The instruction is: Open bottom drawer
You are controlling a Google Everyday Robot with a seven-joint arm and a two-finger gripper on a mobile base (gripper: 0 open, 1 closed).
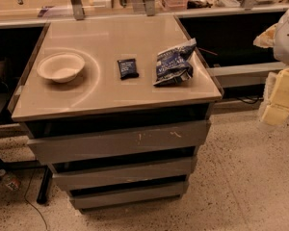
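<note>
The bottom drawer (130,195) is the narrowest and lowest of three plain grey fronts on the cabinet, close to the speckled floor. It sits pushed in, and its inside is hidden. Above it are the mid-sized front (123,173) and the widest front (118,143), which has pale scratch marks. My gripper (281,97) shows as pale yellow blocks under a white arm part at the right edge. It is well to the right of the cabinet, higher than the countertop and far above the bottom drawer.
On the cabinet top (101,95) are a white bowl (61,66), a small dark packet (128,68) and a blue crumpled snack bag (173,61). A bottle (8,179) and a black leg (43,189) are on the floor at the left. Dark open shelves flank the cabinet.
</note>
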